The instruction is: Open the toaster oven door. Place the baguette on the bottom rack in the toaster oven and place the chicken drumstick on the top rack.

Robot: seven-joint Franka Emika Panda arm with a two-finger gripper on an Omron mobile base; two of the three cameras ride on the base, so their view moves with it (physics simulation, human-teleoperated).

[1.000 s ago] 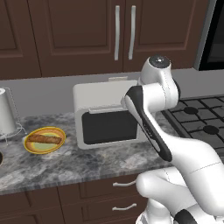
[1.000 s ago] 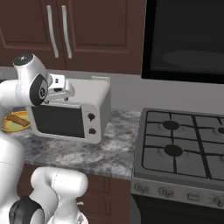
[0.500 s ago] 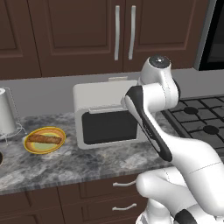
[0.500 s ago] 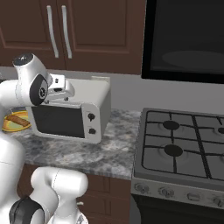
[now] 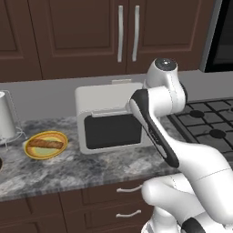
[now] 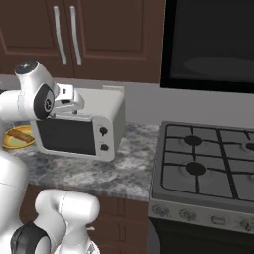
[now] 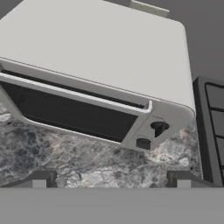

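Observation:
The white toaster oven (image 5: 108, 105) stands on the counter with its dark glass door (image 7: 65, 111) closed. The door's white bar handle (image 7: 78, 95) runs along its top edge, and two black knobs (image 7: 158, 127) sit to the right. My gripper (image 7: 110, 180) hovers above and in front of the oven (image 6: 99, 106), looking down on its top. It is open, with its fingertips (image 7: 40, 179) wide apart and nothing between them. The baguette (image 5: 45, 144) lies on a yellow plate (image 5: 30, 154) left of the oven. I cannot make out the drumstick. Both racks are hidden behind the door.
A gas stove (image 5: 209, 123) stands right of the oven, close to its side (image 7: 214, 131). A white cylinder (image 5: 5, 116) stands at the far left of the counter. Dark wall cabinets (image 5: 123, 32) hang above. Marbled counter (image 7: 100, 164) lies in front of the oven.

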